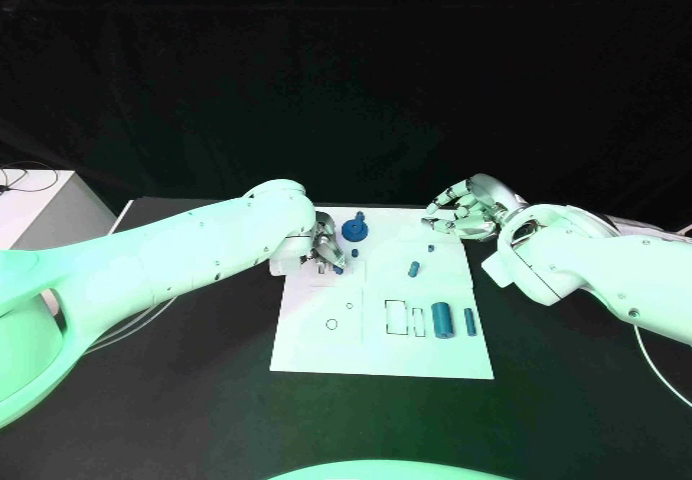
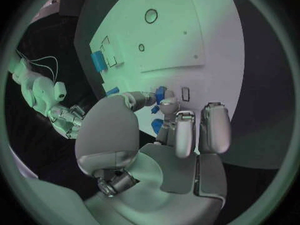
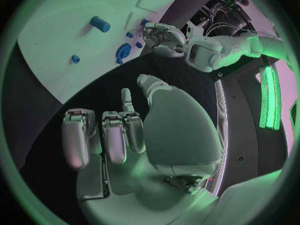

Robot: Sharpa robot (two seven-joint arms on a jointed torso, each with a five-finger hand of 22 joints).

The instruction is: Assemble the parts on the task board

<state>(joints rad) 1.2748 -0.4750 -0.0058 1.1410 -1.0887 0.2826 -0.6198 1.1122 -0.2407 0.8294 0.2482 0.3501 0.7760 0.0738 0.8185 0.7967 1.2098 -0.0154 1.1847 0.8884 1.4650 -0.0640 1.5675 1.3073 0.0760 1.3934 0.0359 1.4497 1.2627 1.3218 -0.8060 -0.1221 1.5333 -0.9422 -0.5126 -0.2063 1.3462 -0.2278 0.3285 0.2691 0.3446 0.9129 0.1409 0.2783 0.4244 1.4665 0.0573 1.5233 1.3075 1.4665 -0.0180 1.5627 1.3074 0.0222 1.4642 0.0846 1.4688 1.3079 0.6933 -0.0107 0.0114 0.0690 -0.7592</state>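
While the board sits mid-table, our left hand is low over its left edge, fingers curled together, and in the left wrist view the fingertips pinch a small blue part above the board. We see a second blue bit just beside those fingers; we cannot tell whether it is touching them. Our right hand hangs over the table at the board's far right corner, apart from it; in the right wrist view its fingers are side by side, slightly bent, holding nothing. On the board: 1 round blue part near the far edge, just beside the left hand; 1 small peg lying mid-board; 1 cylinder near the right edge with 1 slim piece, at its right side. Outlines of a rectangle and a ring are printed left of them.
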